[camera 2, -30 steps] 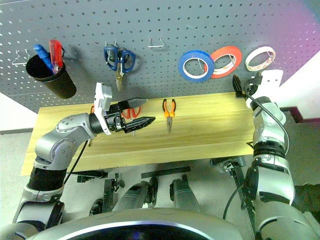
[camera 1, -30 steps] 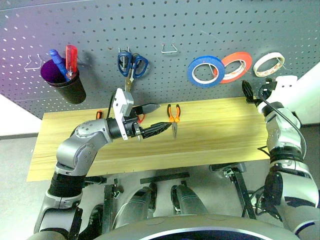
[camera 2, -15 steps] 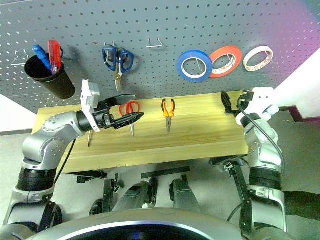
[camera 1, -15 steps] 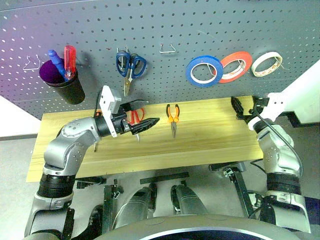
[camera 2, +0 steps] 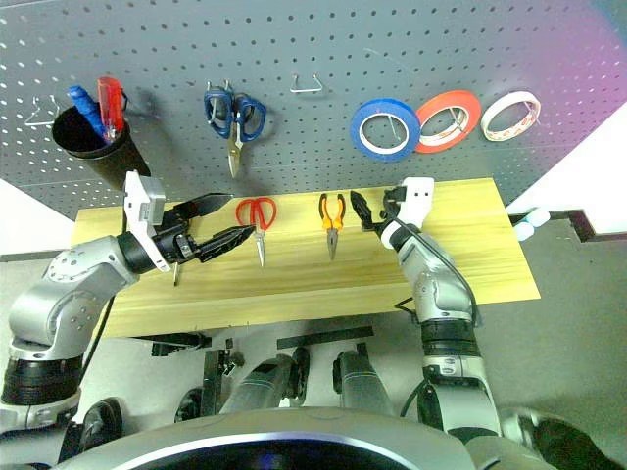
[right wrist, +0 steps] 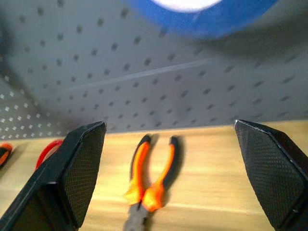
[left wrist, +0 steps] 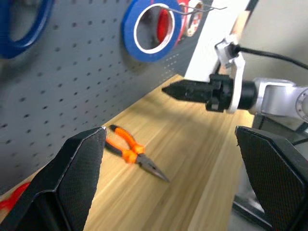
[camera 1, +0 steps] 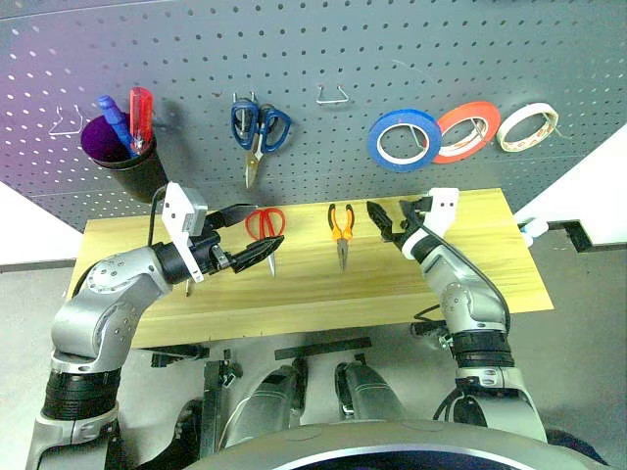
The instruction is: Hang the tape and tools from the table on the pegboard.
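Screwdriver (camera 2: pixel 175 271) half hidden behind spread left hand (camera 2: pixel 223 222); right hand (camera 1: pixel 384 221) spread, empty.

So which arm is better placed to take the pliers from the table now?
The right. The right gripper is open beside the pliers and its wrist view faces them. The left gripper, also open, hangs nearer the red scissors.

The bench (camera 1: pixel 460 274) is seen to be light wood with visible grain, fairly matt. The pegboard (camera 1: pixel 343 49) looks matt dark grey, fitted with thin metal hooks (camera 1: pixel 331 95). The pliers (camera 1: pixel 340 227) show glossy orange-and-black grips and dull metal jaws. The blue tape roll (camera 1: pixel 403 139) looks smooth.
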